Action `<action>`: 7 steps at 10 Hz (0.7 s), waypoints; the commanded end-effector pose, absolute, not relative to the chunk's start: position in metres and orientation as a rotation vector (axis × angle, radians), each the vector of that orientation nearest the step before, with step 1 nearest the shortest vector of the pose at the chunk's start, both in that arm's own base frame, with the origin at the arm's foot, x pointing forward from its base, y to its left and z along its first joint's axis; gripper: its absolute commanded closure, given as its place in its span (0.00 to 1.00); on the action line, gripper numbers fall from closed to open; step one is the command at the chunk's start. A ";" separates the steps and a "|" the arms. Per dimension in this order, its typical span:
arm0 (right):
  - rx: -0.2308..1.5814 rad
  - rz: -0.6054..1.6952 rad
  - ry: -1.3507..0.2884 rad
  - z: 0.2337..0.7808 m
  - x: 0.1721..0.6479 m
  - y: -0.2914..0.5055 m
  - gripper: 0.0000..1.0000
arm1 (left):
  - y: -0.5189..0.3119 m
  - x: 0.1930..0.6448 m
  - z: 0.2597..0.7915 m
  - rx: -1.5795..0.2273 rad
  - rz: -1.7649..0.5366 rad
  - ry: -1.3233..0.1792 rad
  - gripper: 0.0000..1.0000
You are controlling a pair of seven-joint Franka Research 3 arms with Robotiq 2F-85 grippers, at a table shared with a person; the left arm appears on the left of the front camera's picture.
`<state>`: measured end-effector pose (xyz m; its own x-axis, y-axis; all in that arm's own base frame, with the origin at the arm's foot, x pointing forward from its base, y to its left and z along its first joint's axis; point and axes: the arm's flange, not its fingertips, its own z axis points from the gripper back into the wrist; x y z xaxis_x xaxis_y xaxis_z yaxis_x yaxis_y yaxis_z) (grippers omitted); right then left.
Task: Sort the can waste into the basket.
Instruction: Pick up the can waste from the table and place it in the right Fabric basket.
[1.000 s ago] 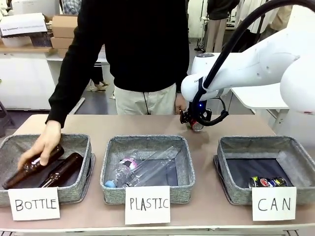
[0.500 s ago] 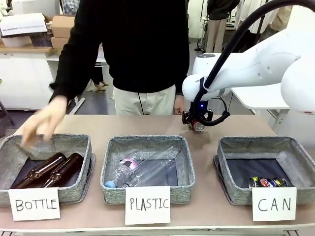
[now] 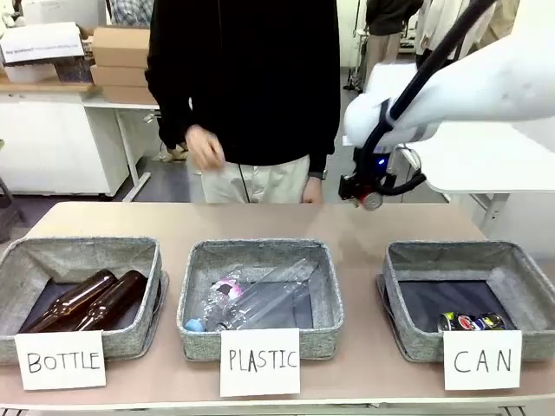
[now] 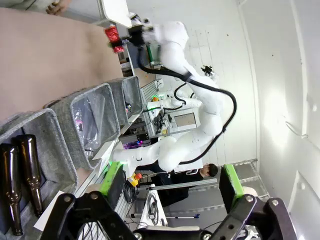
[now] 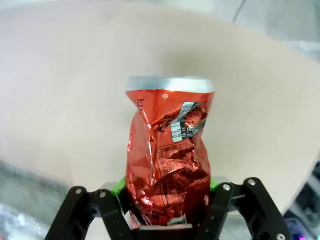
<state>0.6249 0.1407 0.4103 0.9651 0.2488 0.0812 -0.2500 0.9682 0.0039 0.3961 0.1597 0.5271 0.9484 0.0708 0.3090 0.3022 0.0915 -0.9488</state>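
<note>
The crushed red metal drink can with white lettering [image 5: 169, 160] is held off the beige tabletop [image 3: 260, 221], clamped between the green-padded fingers of the right gripper [image 5: 167, 197], which are closed on its lower end; the silver rim points away from the wrist. In the front view the right gripper [image 3: 368, 192] is seen raised above the far side of the tabletop, behind the gap between the middle and right baskets, with the red can [image 3: 373, 201] at its tip.

Three square grey woven-fabric baskets are lined up along the near edge. The left one [image 3: 22, 260], carded "BOTTLE", contains two brown glass bottles [image 3: 87, 299] lying side by side. The middle one [image 3: 195, 269], carded "PLASTIC", contains clear plastic bottles [image 3: 251, 299]. The right one, the basket carded "CAN" [image 3: 520, 269], contains a dark drink can with green, yellow and blue marks [image 3: 471, 321] lying near its front wall.

A person in a black top [image 3: 247, 78] is seen standing at the far side, one hand [image 3: 205, 149] raised at waist height.

The left gripper [image 4: 172, 192] is held apart from the tabletop, its green-padded fingers spread wide with nothing between them.
</note>
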 end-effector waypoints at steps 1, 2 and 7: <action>-0.003 0.423 -0.018 0.474 0.504 0.071 0.57 | 0.158 0.393 0.528 -1.475 -0.184 -0.305 0.00; -0.011 0.485 0.030 0.480 0.453 0.052 0.57 | 0.158 0.393 0.528 -1.475 -0.184 -0.305 0.00; 0.106 0.741 -0.038 0.453 0.335 0.031 0.57 | 0.158 0.393 0.528 -1.475 -0.184 -0.305 0.00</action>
<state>0.3264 0.0324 0.4525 0.7542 0.6566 0.0106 -0.6562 0.7528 0.0518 0.3960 0.1600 0.5270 0.9485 0.0715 0.3086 0.3018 0.0918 -0.9489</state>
